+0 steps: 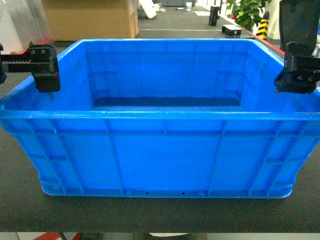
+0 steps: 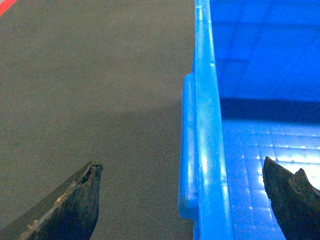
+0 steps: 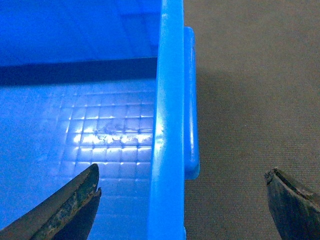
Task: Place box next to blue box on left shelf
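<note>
Cardboard box [image 1: 90, 19] behind; potted plant [image 1: 248, 11], perhaps artificial.

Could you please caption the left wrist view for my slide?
Open left gripper straddling the box rim, one jaw outside, one inside.

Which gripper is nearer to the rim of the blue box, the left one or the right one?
Neither clearly. The left gripper straddles the left rim of the box, jaws open, one finger inside and one outside. The right gripper straddles the right rim the same way.
</note>
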Motion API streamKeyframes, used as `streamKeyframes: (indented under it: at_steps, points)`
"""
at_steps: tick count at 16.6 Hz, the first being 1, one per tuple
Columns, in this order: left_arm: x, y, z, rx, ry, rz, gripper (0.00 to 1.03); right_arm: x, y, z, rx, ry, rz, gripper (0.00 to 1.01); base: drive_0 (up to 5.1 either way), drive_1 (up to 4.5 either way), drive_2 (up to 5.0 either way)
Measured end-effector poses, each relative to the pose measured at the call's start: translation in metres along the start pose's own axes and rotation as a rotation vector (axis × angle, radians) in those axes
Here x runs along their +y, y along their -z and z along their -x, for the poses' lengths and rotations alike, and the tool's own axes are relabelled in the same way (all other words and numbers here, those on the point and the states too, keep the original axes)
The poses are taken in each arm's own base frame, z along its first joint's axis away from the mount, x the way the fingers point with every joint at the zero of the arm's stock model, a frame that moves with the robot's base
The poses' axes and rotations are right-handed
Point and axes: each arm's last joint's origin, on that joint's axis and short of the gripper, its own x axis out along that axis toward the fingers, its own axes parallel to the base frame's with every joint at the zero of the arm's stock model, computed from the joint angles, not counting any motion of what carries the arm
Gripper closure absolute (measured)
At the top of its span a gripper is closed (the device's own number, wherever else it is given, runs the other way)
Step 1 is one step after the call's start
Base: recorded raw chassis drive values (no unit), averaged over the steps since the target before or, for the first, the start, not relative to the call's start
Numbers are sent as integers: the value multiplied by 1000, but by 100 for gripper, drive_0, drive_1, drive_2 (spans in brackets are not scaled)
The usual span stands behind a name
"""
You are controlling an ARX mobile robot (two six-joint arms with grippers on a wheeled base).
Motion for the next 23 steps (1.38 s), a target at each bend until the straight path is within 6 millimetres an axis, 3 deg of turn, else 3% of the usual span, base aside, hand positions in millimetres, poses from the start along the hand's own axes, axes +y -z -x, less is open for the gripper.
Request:
streamKeyframes:
  at_steps: [5, 7, 13, 14, 19, 23]
  points:
    - [-3, 4, -7, 72, 0, -9, 5, 0, 1, -1, 21, 2, -2, 3, 0, 0, 0]
    - [-4, 4, -10, 77, 1, -6, 5, 0, 3, -3, 43, 2, 2, 20, 0, 0, 0]
    - [-8, 0, -11, 142, 11, -6, 67, 6, 1, -3, 48, -17, 18, 86, 0, 0, 0]
    - [-8, -1, -11, 150, 2, -6, 77, 5, 0, -3, 46, -13, 1, 91, 0, 0, 0]
    - [-10, 2, -9, 74, 4, -15, 83, 5, 0, -4, 12, -22, -22, 91, 0, 0, 0]
    - [-10, -7, 14, -43, -1, -21, 83, 7, -1, 21, -70, -31, -38, 92, 0, 0, 0]
